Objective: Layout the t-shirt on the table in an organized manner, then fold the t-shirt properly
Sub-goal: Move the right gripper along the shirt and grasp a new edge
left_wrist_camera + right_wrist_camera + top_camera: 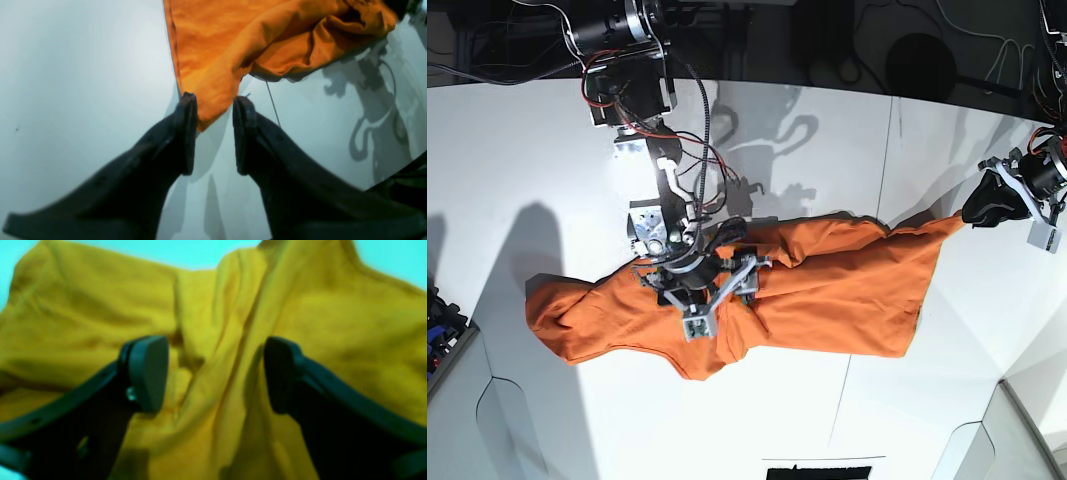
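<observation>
Basically 1 t-shirt (827,290), plain orange, no readable label or print, spread rumpled across mid table (537,140). 2 arms: right gripper (213,373) over shirt's left-centre, fingers wide, nothing held. Left gripper (213,133) at far-right shirt corner, fingers partly apart, cloth tip between them, not pinched.

Bright overhead light, blurred right wrist view.
</observation>
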Motion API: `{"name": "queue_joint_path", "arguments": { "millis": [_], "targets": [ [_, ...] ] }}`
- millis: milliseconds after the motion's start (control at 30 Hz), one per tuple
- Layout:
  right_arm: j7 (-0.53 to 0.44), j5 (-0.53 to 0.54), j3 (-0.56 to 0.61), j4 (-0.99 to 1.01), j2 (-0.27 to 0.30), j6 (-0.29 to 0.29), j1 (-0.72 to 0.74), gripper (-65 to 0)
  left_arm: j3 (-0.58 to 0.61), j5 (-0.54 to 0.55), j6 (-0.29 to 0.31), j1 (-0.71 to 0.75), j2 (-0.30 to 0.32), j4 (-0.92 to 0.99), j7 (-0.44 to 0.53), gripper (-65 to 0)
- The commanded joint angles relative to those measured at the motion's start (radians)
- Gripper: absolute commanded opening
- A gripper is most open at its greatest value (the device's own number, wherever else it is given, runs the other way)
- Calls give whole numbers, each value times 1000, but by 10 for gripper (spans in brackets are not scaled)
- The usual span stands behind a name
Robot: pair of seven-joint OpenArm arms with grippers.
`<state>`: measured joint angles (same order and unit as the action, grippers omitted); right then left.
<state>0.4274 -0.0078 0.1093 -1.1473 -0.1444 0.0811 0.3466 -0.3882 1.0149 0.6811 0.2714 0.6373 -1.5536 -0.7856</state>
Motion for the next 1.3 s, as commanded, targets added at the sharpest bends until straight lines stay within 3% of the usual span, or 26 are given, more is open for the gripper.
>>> {"name": "queue_joint_path", "arguments": {
  "millis": [0, 100, 200, 233, 533, 600, 767, 900, 1033, 1067, 1167, 1200, 1267],
  "targets": [
    [-20, -9, 2, 0, -5, -16, 24, -238, -11, 21, 17, -8, 22, -15, 19, -438],
    [-21, -39, 2, 16, -5, -68, 24, -414, -11, 21, 17, -8, 22, -15, 27, -438],
    [-41, -74, 2, 0, -6, -70, 24, -632, -11, 19, 17, -8, 22, -15, 26, -438],
    [-39, -86, 2, -13, -6, -71, 24, -650, -11, 17, 17, -8, 22, -15, 26, -438],
    [21, -109, 2, -264, -6, -71, 22, -650, -11, 10, 17, -8, 23, -15, 30, -440],
    [53, -109, 2, -319, -6, -71, 22, -650, -11, 13, 17, -8, 23, -15, 30, -474],
    [51, -109, 2, -373, -6, -71, 22, -650, -11, 49, 17, -4, 24, -15, 20, -650],
    [51, -114, 2, -379, -5, -71, 22, -650, -10, 171, 17, 18, 28, -42, -44, -650],
    [58, -158, 1, -388, -5, -71, 21, -650, -10, 171, 17, 40, 28, -106, -42, -650],
    [64, -161, 1, -390, -3, -71, 21, -650, -9, 167, 17, 45, 28, -118, -42, -601],
    [68, -161, 1, -392, 2, -71, 21, -650, 28, 64, 17, 45, 27, -126, -11, -278],
    [70, -161, 2, -392, 8, -71, 21, -650, 49, -2, 17, 45, 27, -126, 43, -229],
    [80, -161, 1, -392, 26, -71, 21, -650, 96, -152, 17, 44, 28, -126, 189, -224]
  ]
}}
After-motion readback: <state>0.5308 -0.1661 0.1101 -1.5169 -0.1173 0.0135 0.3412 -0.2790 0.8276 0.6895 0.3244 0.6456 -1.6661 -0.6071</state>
